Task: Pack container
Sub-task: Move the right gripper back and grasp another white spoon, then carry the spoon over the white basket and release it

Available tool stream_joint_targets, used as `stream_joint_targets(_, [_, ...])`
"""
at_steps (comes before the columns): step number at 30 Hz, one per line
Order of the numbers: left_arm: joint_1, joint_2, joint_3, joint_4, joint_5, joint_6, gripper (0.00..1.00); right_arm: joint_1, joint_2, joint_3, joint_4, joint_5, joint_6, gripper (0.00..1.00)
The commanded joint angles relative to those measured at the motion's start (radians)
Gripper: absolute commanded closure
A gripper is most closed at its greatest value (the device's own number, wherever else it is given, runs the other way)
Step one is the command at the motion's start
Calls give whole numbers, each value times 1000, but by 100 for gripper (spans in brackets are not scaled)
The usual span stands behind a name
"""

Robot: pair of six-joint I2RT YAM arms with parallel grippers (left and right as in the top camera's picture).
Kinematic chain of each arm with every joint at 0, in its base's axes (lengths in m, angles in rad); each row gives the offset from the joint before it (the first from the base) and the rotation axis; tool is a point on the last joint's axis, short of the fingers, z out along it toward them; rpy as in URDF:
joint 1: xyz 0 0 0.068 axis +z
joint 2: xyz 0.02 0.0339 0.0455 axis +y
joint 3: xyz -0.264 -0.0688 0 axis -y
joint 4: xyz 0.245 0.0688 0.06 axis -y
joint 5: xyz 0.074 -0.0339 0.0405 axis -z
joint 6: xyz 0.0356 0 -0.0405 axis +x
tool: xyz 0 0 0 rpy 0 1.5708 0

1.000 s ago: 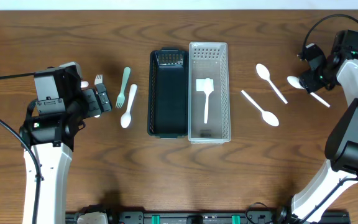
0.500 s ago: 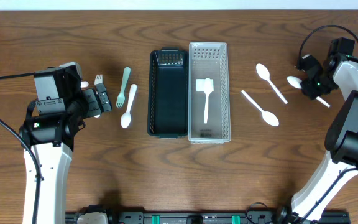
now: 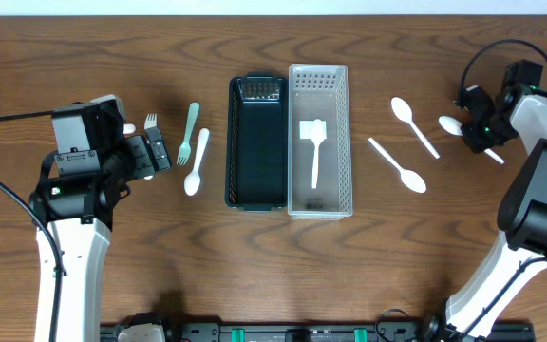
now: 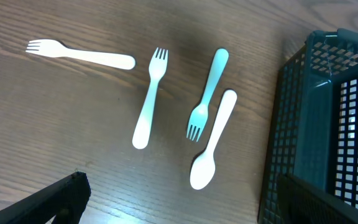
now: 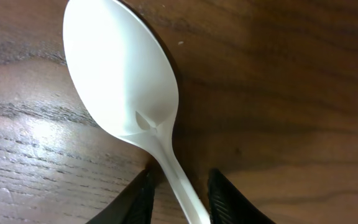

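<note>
Right wrist view, closest in: the right gripper [image 5: 179,202] has its fingers [image 5: 143,198] on either side of the neck of the far-right spoon [image 5: 120,81]. A thin dark gap shows on each side, so the fingers are parted and not pinching. Only this view shows those gaps.

The left wrist view shows the left gripper [image 4: 182,196] spread wide above the table [image 4: 55,124]. Ahead of it lie a pale spoon [image 4: 213,149], a green fork [image 4: 207,93] and two white forks [image 4: 148,99], all beside the black basket [image 4: 303,124].

From overhead only one white fork's tines show. The clear basket [image 3: 348,142] touches the black one and holds one white utensil [image 3: 314,152]. Two loose spoons [image 3: 414,125] lie between it and the right gripper.

A second ago the right gripper sat farther up the table and more of the spoon's handle showed. Now it covers the middle of the handle. The left arm is unchanged.
</note>
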Motion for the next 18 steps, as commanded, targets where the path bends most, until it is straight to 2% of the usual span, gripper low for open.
stream_joint_targets(1, [4, 6, 21, 0, -12, 17, 2, -10, 20, -61, -6, -2, 47, 72])
stream_joint_targets(9, [4, 6, 21, 0, -12, 17, 2, -10, 20, -96, -6, -21, 148, 84])
stream_joint_targets(14, [4, 6, 21, 0, -12, 17, 2, -10, 20, -97, -6, -21, 228, 98])
stream_joint_targets(18, [4, 6, 21, 0, -12, 17, 2, -8, 14, -90, -18, -21, 327, 99])
